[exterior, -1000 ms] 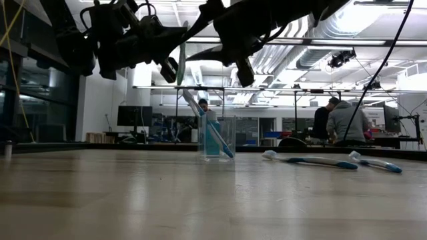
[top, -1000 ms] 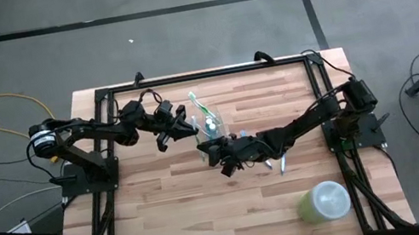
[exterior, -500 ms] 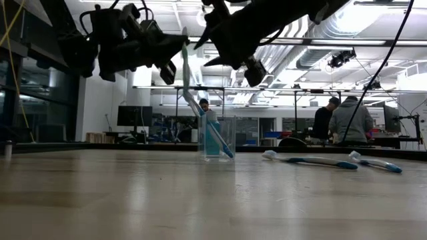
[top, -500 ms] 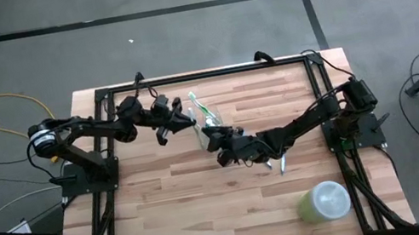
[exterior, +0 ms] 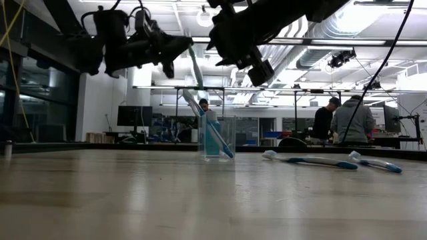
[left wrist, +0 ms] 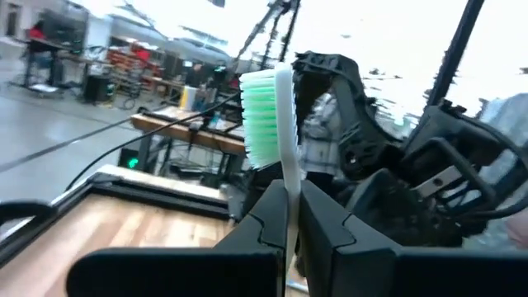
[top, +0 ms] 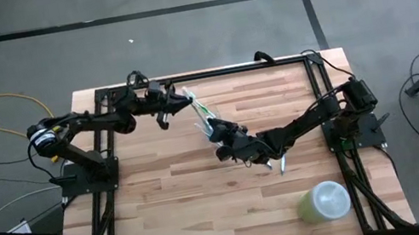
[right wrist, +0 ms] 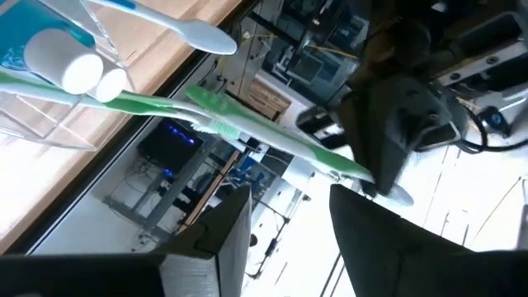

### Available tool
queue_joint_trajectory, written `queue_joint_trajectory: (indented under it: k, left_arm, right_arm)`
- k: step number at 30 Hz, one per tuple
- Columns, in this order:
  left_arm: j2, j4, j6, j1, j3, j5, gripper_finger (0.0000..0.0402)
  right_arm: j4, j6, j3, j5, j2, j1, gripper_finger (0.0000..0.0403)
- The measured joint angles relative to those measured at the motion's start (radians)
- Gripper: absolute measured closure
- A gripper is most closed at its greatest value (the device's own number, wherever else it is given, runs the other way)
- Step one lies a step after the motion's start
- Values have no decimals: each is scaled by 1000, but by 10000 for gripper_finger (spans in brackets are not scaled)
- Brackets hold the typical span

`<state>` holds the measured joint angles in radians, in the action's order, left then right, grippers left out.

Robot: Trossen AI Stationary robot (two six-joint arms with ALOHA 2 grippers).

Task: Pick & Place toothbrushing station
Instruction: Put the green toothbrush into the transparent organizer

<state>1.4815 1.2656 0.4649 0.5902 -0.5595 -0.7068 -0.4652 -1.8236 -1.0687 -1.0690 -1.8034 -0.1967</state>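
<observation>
A small clear cup (exterior: 217,137) stands on the wooden table (top: 206,196), with a blue toothbrush (right wrist: 177,25) and white tubes (right wrist: 76,71) in it. My left gripper (left wrist: 289,194) is above and left of the cup, shut on a green toothbrush (exterior: 195,67). That toothbrush slants down from the gripper to the cup's mouth (right wrist: 33,87). My right gripper (right wrist: 285,206) hangs open just above the cup (top: 213,125), and the green toothbrush passes in front of its fingers. Two more toothbrushes (exterior: 310,160) lie flat on the table to the right. My left gripper pinches the green toothbrush's neck (left wrist: 289,177), just below the bristle head (left wrist: 262,115), between its two fingers. The head sticks out past the fingertips. The toothbrush slants down from the hold, its handle end (right wrist: 49,89) at the cup's mouth.
A larger pale green round container (top: 325,201) stands near the table's front right corner. A dark frame (top: 202,74) runs along the table's far edge. People stand in the room beyond the table (exterior: 343,120).
My left gripper has gone toward the table's far edge and a little up, rolling as it went. It keeps the green toothbrush's head end, so the toothbrush now slants where it stood nearly upright. My right gripper has turned at the wrist while shifting toward the table's far edge and a little right.
</observation>
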Motion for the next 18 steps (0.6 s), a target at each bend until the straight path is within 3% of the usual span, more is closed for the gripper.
queue_joint_trajectory:
  k: [3,7,18]
  left_arm:
    - [-1,-125,-57,-1,-51,0,398]
    - [0,-334,-220,-29,-112,95,398]
    - [20,-346,-388,-74,-130,246,398]
  right_arm:
    - [0,22,0,-15,0,0,246]
    - [0,27,0,-72,0,0,246]
    - [4,69,0,-111,0,0,246]
